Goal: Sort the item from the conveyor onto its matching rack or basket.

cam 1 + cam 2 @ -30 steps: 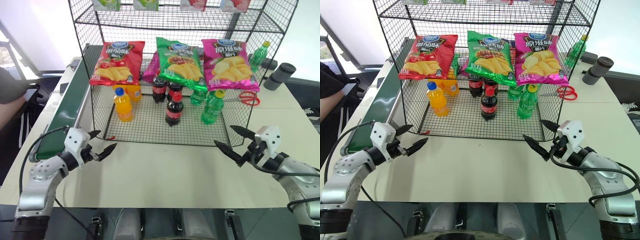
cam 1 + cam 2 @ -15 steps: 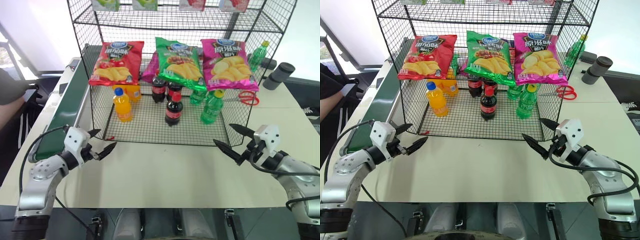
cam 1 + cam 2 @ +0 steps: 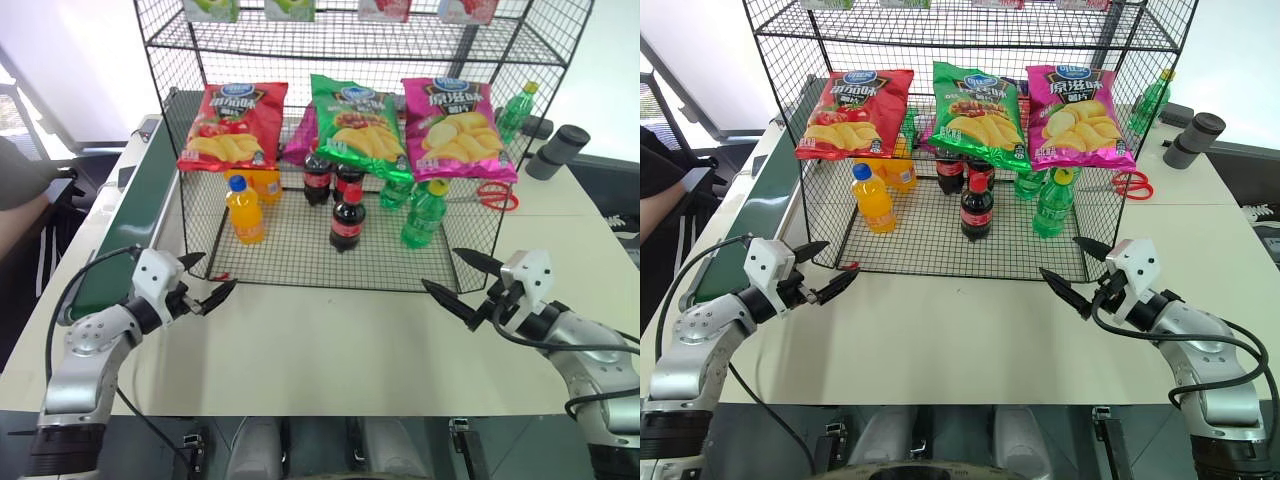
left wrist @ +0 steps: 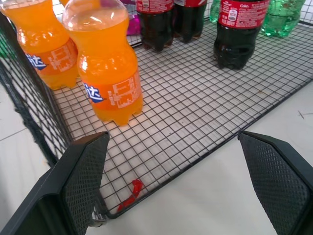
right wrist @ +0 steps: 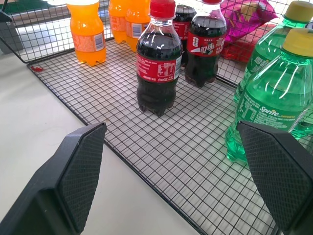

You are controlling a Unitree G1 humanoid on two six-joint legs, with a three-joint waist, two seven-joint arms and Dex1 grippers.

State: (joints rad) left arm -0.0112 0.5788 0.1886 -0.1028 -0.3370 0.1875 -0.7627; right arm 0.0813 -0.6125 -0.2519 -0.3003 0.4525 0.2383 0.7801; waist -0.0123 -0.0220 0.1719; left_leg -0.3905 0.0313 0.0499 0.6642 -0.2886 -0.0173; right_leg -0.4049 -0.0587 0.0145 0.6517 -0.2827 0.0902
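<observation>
Barely any movement since earlier. Left gripper and right gripper wide open, empty. Cola bottle standing mid-rack near front edge; conveyor bare. Looks done.

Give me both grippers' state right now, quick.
Left gripper: open, holding nothing.
Right gripper: open, holding nothing.
</observation>
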